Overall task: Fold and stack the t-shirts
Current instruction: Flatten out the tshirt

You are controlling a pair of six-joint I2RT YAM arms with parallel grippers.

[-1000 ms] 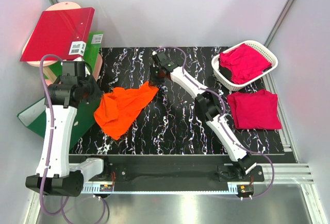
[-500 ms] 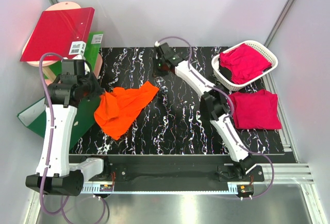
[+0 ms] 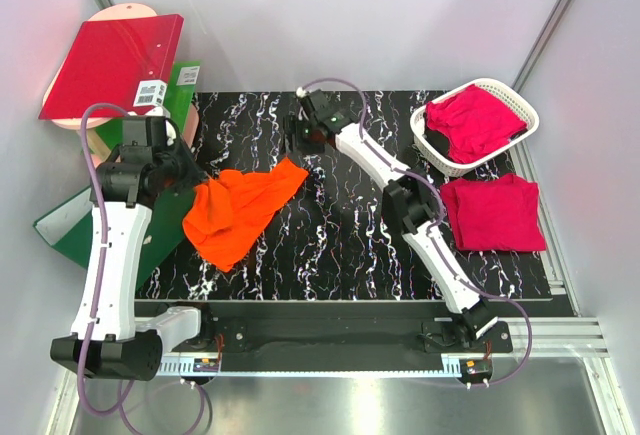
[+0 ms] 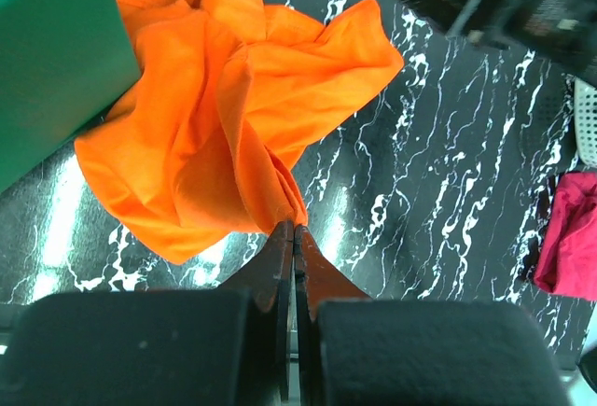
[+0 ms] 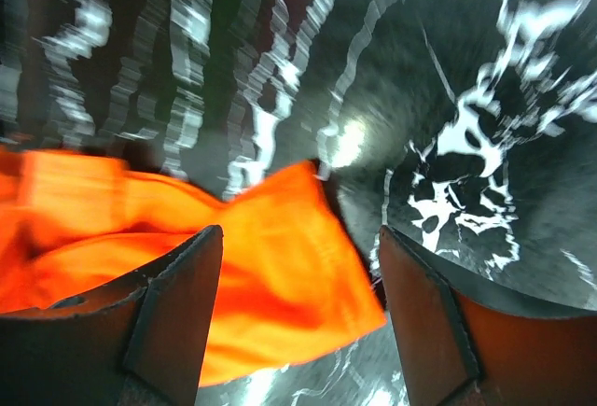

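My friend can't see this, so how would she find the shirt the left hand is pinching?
Find the black marbled table and look at its left side, beside the green binder. The crumpled t-shirt lies there. It alone is bright orange; the heaped shirt in the white basket and the flat shirt near it are pink.

A black, white-veined table [image 3: 330, 245] fills the middle of the overhead view. A white lattice basket [image 3: 487, 158] sits at its upper right corner. At upper left, a red binder [image 3: 105, 65] with a barcode label [image 3: 150, 93] leans over a green binder [image 3: 181, 97]. Another green binder [image 3: 70, 230] lies lower, off the table's left edge.
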